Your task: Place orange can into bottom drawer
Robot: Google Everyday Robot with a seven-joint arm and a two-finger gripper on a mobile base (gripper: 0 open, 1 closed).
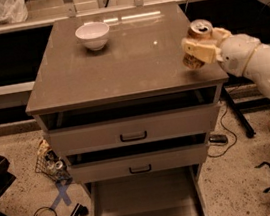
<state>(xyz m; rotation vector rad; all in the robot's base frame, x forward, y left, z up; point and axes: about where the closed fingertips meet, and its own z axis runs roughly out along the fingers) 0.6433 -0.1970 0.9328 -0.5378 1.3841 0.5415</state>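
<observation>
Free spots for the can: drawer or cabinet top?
The bottom drawer: floor bare between its side walls. The cabinet top: bare from the white bowl forward to the front edge. Crowded only at the right edge, where the gripper holds the orange can.

Gripper (pixel 196 53), orange can (pixel 200 29) seemingly above cabinet (pixel 119 69), far right

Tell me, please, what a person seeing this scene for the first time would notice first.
The eye goes first to the pale gripper at the right, shut on the orange can, which is tilted over the right edge of the cabinet top. Next comes the bottom drawer, pulled out wide at the foot of the cabinet, and the white bowl standing at the back left of the top.
</observation>
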